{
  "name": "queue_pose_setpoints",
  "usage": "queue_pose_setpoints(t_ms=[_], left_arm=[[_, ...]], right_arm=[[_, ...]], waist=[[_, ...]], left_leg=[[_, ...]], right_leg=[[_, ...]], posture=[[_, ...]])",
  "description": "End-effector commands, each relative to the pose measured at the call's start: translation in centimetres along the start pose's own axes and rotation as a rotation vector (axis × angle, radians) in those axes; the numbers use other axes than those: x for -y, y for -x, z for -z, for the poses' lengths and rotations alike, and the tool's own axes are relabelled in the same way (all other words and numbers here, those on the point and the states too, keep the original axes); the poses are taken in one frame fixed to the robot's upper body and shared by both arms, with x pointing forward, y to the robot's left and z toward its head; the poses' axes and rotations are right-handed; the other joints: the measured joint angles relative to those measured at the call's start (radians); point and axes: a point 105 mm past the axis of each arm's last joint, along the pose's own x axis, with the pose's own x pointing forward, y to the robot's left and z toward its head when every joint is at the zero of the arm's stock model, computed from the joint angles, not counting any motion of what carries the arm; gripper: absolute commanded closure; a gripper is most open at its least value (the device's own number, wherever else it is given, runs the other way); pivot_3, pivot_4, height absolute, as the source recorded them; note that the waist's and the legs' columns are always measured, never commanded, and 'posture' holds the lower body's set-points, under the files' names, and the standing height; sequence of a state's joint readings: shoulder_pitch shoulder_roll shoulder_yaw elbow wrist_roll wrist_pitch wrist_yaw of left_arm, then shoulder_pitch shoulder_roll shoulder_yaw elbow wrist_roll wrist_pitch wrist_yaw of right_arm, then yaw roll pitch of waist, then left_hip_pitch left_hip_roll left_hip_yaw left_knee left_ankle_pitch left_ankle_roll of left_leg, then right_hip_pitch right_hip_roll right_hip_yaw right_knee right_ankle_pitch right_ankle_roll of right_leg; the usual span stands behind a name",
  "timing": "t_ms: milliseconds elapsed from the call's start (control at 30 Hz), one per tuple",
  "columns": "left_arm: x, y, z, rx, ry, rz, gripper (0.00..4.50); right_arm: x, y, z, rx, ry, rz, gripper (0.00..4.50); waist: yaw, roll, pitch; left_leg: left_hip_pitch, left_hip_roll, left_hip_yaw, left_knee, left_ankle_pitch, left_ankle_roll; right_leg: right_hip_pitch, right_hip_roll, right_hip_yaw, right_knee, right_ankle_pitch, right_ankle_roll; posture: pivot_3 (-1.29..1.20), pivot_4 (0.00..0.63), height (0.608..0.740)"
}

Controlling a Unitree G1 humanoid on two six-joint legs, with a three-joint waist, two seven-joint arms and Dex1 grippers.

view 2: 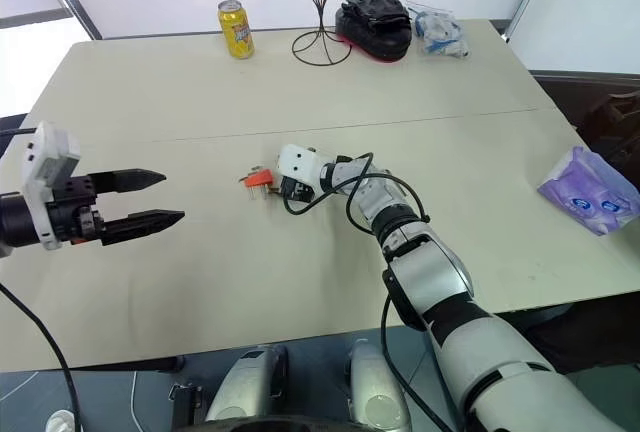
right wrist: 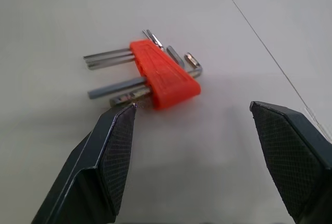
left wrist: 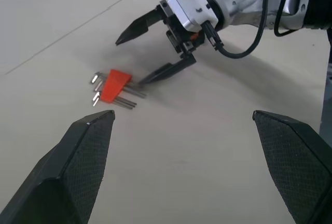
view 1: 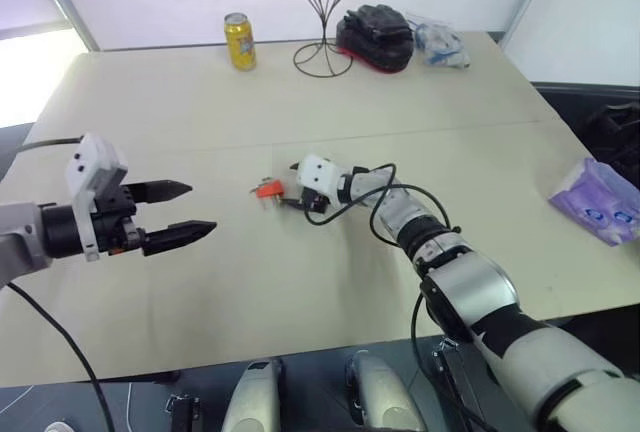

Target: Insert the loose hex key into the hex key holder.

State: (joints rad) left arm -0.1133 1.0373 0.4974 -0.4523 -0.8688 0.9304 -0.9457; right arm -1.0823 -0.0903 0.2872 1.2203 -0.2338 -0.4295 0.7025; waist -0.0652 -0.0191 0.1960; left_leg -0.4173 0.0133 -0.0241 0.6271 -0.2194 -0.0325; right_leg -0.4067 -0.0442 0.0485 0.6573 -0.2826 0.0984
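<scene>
The hex key holder is a small orange-red block lying flat on the beige table near its middle, with several metal keys sticking out of both sides. I cannot tell the loose hex key apart from those keys. My right gripper is open and low over the table, right beside the holder; one fingertip rests at the ends of the protruding keys, and nothing is held. My left gripper hovers open and empty well to the left of the holder, pointing toward it.
At the table's far edge stand a yellow can, a black wire stand, a black and red object and a clear plastic bag. A purple tissue packet lies at the right edge.
</scene>
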Motion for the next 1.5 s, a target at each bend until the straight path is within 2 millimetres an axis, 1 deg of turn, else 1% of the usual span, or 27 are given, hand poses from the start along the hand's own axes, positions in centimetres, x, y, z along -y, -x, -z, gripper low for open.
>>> queue_pose_setpoints(t_ms=[33,167,333,600,800,900,1133,1233,1267,1333,1367,1500], left_arm=[[0.3,0.6,-1.0,0.02,-0.038,-0.016,0.04],[0.3,0.7,-0.9,0.021,-0.033,-0.024,0.04],[0.3,0.7,-0.8,0.021,-0.033,-0.03,0.04],[0.3,0.5,-0.9,0.02,-0.039,-0.028,0.04],[0.3,0.3,-0.8,0.019,-0.042,-0.022,0.04],[0.3,0.2,-0.8,0.018,-0.044,-0.023,0.04],[0.2,0.1,-0.8,0.021,-0.048,-0.029,0.04],[0.2,0.2,-0.8,0.022,-0.049,-0.037,0.0],[0.3,0.2,-0.8,0.023,-0.048,-0.041,0.0],[0.3,0.4,-0.8,0.024,-0.048,-0.045,0.0],[0.4,0.4,-0.8,0.026,-0.047,-0.049,0.0],[0.4,0.6,-0.7,0.033,-0.038,-0.061,0.0]], right_arm=[[0.5,-0.6,-1.9,0.053,0.016,0.006,0.84],[-0.4,-1.4,-2.6,0.078,-0.003,-0.015,0.84],[-1.3,-2.0,-2.8,0.088,-0.023,-0.031,0.84],[-1.1,-2.0,-1.5,0.023,-0.071,-0.005,0.84],[-0.9,-1.5,0.0,-0.04,-0.144,0.003,0.84],[-1.1,-1.5,0.3,-0.053,-0.155,-0.002,0.84],[-1.9,-1.9,0.3,-0.049,-0.188,-0.024,0.84],[-2.2,-2.1,0.2,-0.049,-0.194,-0.032,1.71],[-2.2,-2.2,0.2,-0.049,-0.194,-0.035,2.15],[-2.4,-2.3,0.1,-0.05,-0.194,-0.039,3.16],[-2.5,-2.3,0.1,-0.049,-0.192,-0.04,3.49],[-2.2,-2.5,-0.4,-0.032,-0.155,-0.021,3.48]], waist=[[-0.003,0.0,0.0],[-0.006,0.0,0.0],[-0.005,0.0,0.0],[-0.004,0.0,0.0],[-0.003,0.0,0.0],[-0.003,0.0,0.0],[-0.003,0.0,0.0],[-0.004,0.0,0.0],[-0.004,0.0,0.0],[-0.004,0.0,0.0],[-0.004,0.0,0.0],[-0.005,0.0,0.0]], left_leg=[[0.0,0.0,0.0,0.0,0.0,0.0],[0.0,0.0,0.0,0.0,0.0,0.0],[0.0,0.0,0.0,0.0,0.0,0.0],[0.0,0.0,0.0,0.0,0.0,-0.001],[0.001,-0.001,0.0,0.0,0.001,-0.002],[0.002,-0.001,0.0,0.0,0.001,-0.002],[0.003,-0.001,0.0,0.0,0.001,-0.002],[0.004,-0.001,0.0,0.0,0.001,-0.002],[0.004,-0.001,0.0,0.0,0.001,-0.002],[0.004,-0.001,0.0,0.0,0.001,-0.002],[0.004,-0.001,0.0,0.0,0.001,-0.002],[0.004,-0.001,0.0,0.0,0.001,-0.002]], right_leg=[[0.0,0.0,0.0,0.0,0.0,0.0],[-0.001,0.0,0.0,0.001,0.0,0.0],[-0.001,0.0,0.0,0.002,0.0,0.0],[-0.001,-0.001,0.0,0.003,0.0,0.0],[-0.001,-0.001,0.0,0.004,0.0,0.0],[0.0,-0.001,0.0,0.004,0.0,0.0],[0.001,-0.001,0.0,0.004,0.0,0.0],[0.001,-0.001,0.0,0.004,0.0,0.0],[0.001,-0.001,0.0,0.005,0.0,0.0],[0.001,-0.001,0.0,0.005,0.0,0.0],[0.001,-0.001,0.0,0.005,0.0,0.0],[0.001,-0.001,0.0,0.005,0.0,0.0]], posture=[[0.0,0.15,0.74],[0.0,0.15,0.74],[0.0,0.15,0.74],[0.0,0.15,0.74],[0.0,0.15,0.74],[0.0,0.15,0.74],[0.0,0.15,0.74],[0.0,0.15,0.74],[0.0,0.15,0.74],[0.0,0.15,0.74],[0.0,0.15,0.74],[0.0,0.15,0.74]])
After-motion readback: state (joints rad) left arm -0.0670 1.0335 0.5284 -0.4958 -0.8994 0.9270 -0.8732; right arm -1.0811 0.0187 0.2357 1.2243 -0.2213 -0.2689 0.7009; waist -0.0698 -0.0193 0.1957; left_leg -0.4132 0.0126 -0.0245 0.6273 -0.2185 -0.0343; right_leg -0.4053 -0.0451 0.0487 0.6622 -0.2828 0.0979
